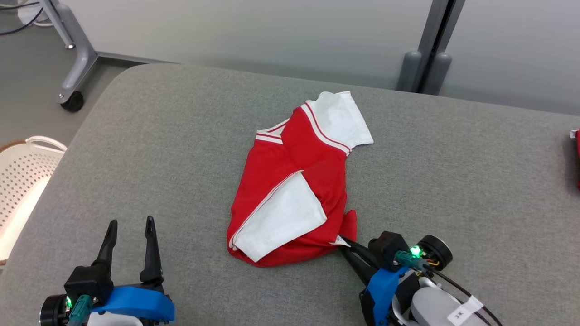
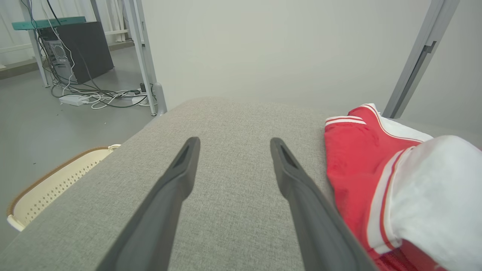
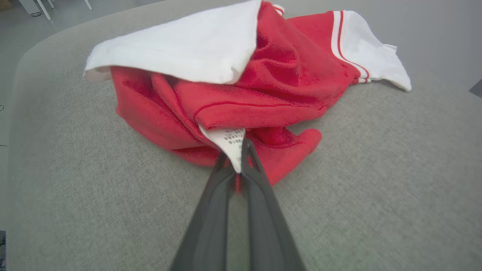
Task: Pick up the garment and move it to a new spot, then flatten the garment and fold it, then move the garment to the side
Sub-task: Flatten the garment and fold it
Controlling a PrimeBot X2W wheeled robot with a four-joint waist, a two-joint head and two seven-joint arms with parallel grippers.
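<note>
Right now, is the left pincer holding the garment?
No, the left pincer stands open over the grey surface, apart from the garment.

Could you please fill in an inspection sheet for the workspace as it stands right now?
Surface: grey fabric-covered table.
Job's things: red and white garment, crumpled, near the middle.
Clutter: red item at the table's right edge, cut off.
Hands: left hand open, left of the garment; right hand shut on the garment's near hem by its label.
Cables: loose cables on the floor.
Surroundings: perforated basket beside the table, wheeled stand, computer tower.
</note>
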